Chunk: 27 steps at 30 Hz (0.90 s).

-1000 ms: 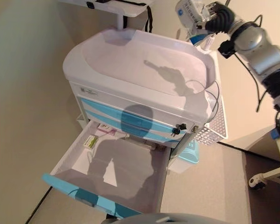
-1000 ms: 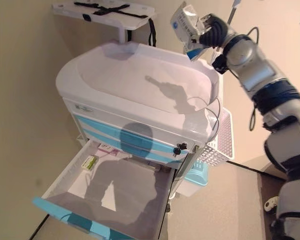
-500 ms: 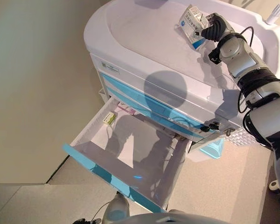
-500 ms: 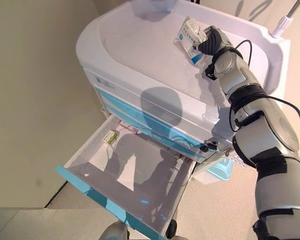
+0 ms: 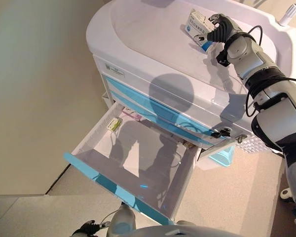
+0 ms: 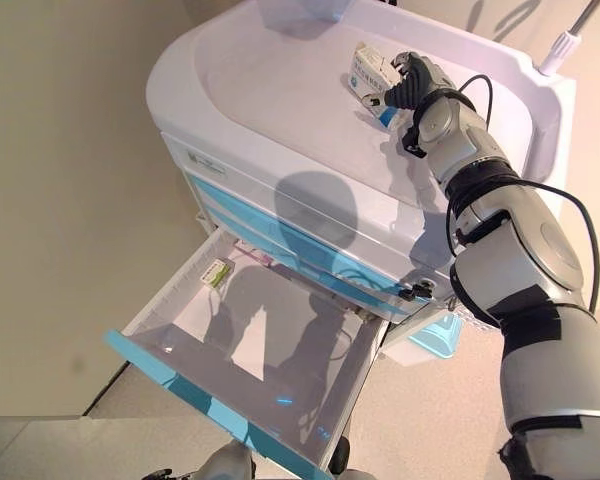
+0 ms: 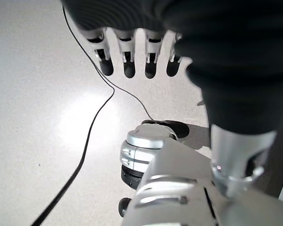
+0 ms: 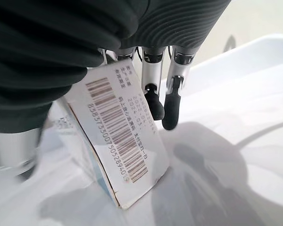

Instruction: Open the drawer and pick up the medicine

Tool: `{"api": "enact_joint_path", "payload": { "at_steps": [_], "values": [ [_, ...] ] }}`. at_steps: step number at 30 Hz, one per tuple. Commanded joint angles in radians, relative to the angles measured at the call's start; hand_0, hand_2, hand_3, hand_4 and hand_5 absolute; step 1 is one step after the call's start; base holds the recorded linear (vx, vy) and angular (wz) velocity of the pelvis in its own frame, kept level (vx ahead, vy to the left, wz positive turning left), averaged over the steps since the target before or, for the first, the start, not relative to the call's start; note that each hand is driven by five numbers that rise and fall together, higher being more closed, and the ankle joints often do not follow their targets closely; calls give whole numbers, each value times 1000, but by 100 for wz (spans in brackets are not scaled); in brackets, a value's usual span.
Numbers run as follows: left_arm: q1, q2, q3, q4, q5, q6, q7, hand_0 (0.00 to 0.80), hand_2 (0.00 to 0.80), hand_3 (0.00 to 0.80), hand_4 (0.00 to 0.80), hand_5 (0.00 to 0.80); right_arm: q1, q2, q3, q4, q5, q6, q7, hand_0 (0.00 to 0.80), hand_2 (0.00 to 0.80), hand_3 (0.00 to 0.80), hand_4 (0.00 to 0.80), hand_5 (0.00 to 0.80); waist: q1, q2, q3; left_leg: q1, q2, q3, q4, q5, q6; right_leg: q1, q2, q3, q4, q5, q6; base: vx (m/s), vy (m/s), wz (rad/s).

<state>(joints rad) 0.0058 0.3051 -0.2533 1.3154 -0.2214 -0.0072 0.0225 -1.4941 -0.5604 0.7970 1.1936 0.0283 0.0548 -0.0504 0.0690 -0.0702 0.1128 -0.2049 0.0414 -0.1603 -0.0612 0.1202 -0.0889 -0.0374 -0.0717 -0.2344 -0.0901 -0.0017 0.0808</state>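
The white medical cart [image 5: 153, 59] has its bottom drawer [image 5: 138, 165] pulled open, blue front [image 5: 113, 185] toward me. My right hand [image 5: 218, 29] is letting go of a white and blue medicine box [image 5: 196, 25] at the back right of the cart's recessed top. In the right wrist view the box [image 8: 118, 146] has its lower corner at the cart top, between the thumb side and the fingers [image 8: 172, 106]. A small green-yellow box [image 5: 114, 124] lies in the drawer's back left corner. My left hand [image 7: 137, 61] hangs open over the floor.
Pink packets [image 5: 130, 114] lie at the drawer's back edge. Two shut blue drawers [image 5: 153, 111] sit above the open one. A light blue bin [image 5: 222, 155] and a white perforated basket [image 5: 259, 143] hang on the cart's right side. A beige wall runs along the left.
The camera has shifted. My right hand has brought the medicine box down from above the cart's back right to its top surface.
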Motion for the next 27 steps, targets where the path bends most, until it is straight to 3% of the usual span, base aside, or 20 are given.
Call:
{"api": "enact_joint_path", "payload": {
  "at_steps": [1,7,13,19,25,27],
  "values": [
    [-42,20,-4,35,-28,-3,10,0,0,0,0,0,-74,25,63,53,-16,-21,4,0,0,0,0,0,18,-49,25,48,-66,12,6,-59,39,-58,-30,11,84,8,42,0,0,0],
    [-42,16,-3,40,-28,-1,11,0,0,0,0,0,-80,7,17,-1,40,-33,-50,0,0,0,0,0,8,-47,21,55,-65,16,7,-63,41,-54,-31,18,89,4,41,0,0,0],
    [-25,14,33,29,-3,1,21,0,0,0,0,0,-18,-110,-112,-284,53,-63,-163,0,0,0,0,0,-10,-37,16,72,-62,35,11,-78,47,-46,-31,34,90,0,43,5,4,-2],
    [-5,7,63,17,34,4,38,0,0,0,0,0,149,-201,-361,-564,134,-136,-289,0,0,0,0,0,-24,-15,10,97,-61,64,17,-97,56,-32,-32,57,90,-6,46,20,18,-8],
    [19,-10,75,10,74,14,44,0,0,0,0,0,375,-193,-605,-762,256,-235,-358,0,0,0,0,0,-52,18,-11,144,-58,120,12,-115,63,-9,-35,98,85,-7,52,24,37,-26],
    [23,-12,76,7,77,16,46,0,0,0,0,0,412,-191,-642,-778,280,-247,-369,0,0,0,0,0,-57,24,-15,151,-58,129,11,-117,64,-7,-34,105,83,-6,53,12,19,-37]
  ]
}}
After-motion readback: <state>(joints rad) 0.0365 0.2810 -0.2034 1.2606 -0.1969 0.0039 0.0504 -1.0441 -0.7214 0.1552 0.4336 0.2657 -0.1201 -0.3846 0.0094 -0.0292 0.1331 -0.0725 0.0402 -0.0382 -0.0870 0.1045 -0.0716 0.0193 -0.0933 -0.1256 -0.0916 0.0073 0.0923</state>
